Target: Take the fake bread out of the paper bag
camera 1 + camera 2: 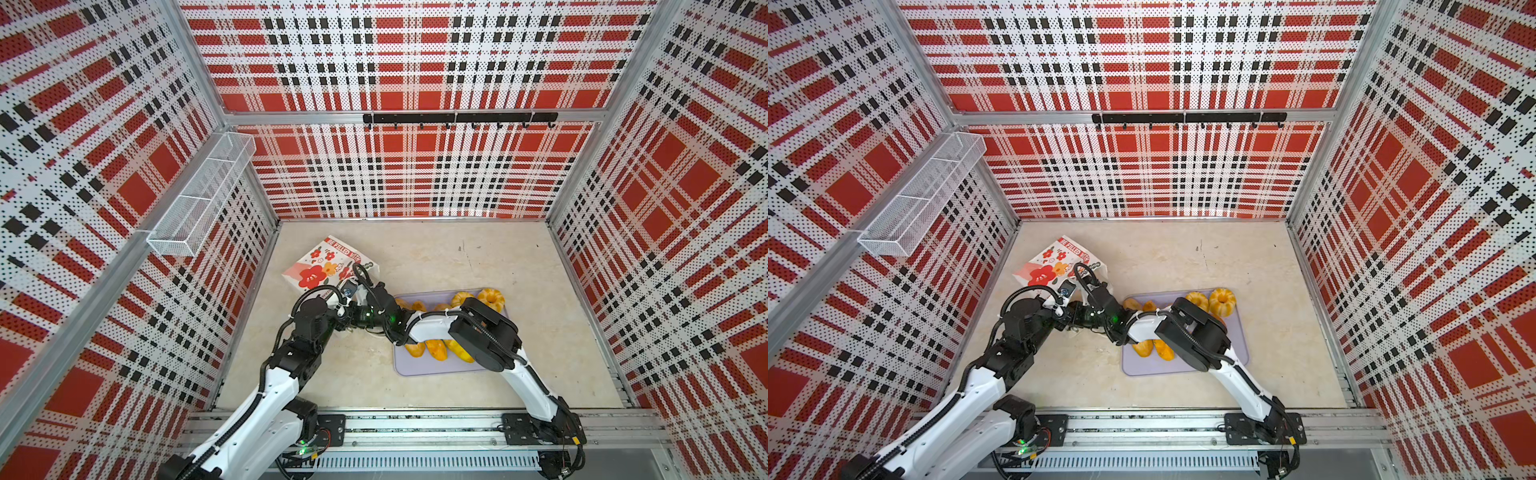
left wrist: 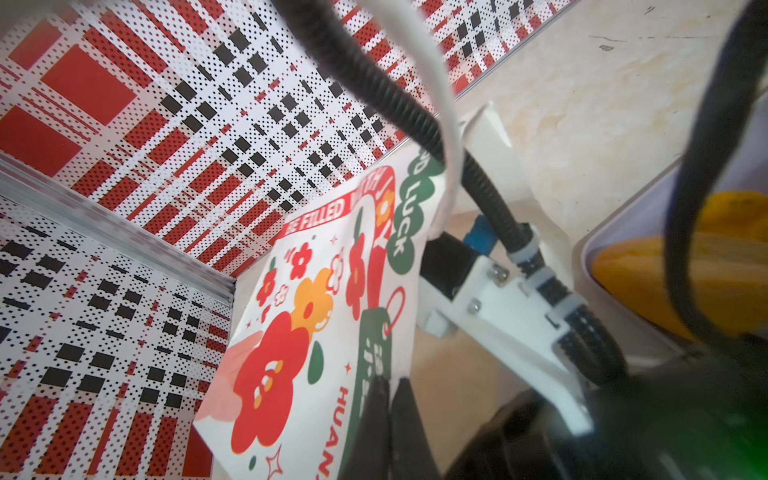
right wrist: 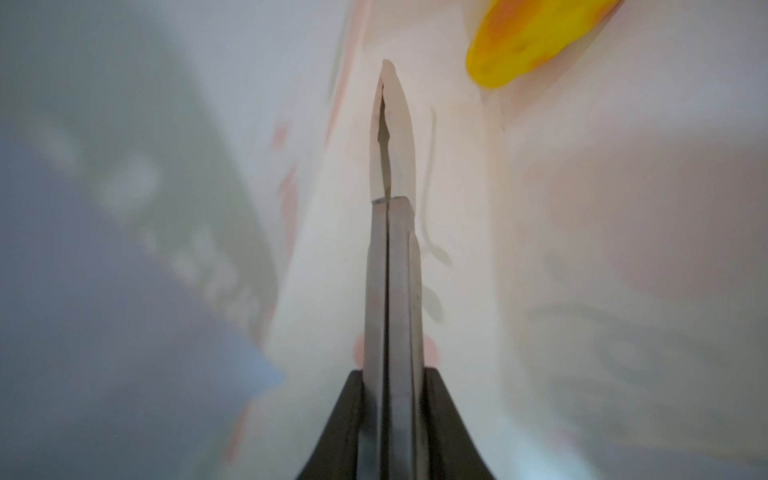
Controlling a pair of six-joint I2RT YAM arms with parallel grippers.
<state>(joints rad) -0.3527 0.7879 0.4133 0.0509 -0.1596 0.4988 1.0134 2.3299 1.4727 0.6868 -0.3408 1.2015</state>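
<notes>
1. The paper bag (image 1: 328,266) lies tipped over at the left rear of the table (image 1: 478,257), its mouth toward both arms.
2. The left gripper (image 2: 388,415) is clamped tight on the bag's mouth edge.
3. The right gripper (image 3: 388,197) is inside the bag with its jaws closed on a pair of grey tongs and no bread between them.
4. 1 yellow fake bread (image 3: 536,37) lies deeper in, untouched; several others rest on the lavender tray (image 1: 415,368).
5. The bread looks light, hard and glossy, so probably slippery. Grip it across its narrow middle.
6. The bag is thin and crumples easily, so hold it by the rim.
</notes>
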